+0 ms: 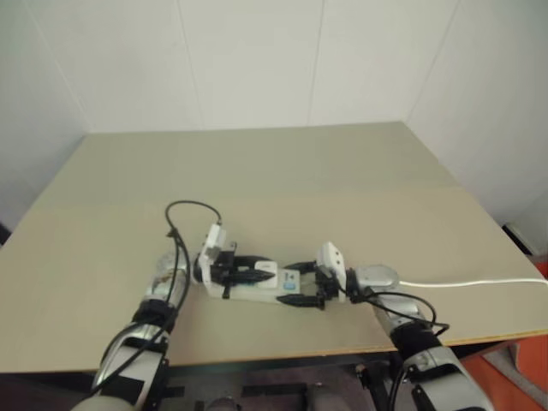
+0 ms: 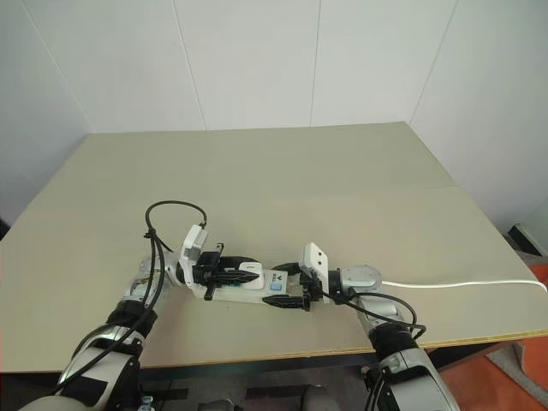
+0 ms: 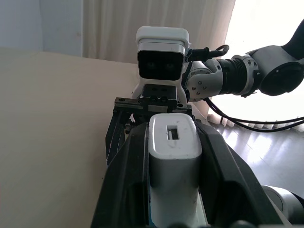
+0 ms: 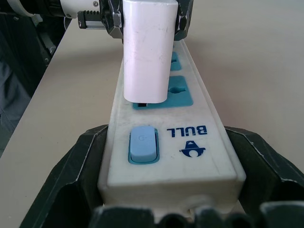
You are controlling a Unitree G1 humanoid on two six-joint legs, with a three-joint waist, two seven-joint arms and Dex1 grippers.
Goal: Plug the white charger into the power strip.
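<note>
The left gripper (image 2: 224,272) is clenched on the charger (image 4: 145,50), its black fingers (image 3: 124,180) pressed against the block's two sides; the charger stands upright on the strip (image 4: 164,137), its base meeting a blue socket just beyond the strip's blue switch (image 4: 142,142), a thin dark gap showing under it; the right gripper (image 2: 289,291) grasps the strip at its switch end, one finger (image 4: 66,185) on each long side; the strip lies flat on the table (image 2: 282,171), near the table's front edge and well apart from its back and side edges; broad bare tabletop lies beyond the strip, toward the white wall; the strip's cord (image 2: 462,284) runs off from behind the right gripper toward the table's right edge. Both forearms reach in low from the front edge, the wrists turned inward so the two grippers point at each other along the strip, roughly level; a black cable (image 2: 167,214) loops up behind the left wrist.
</note>
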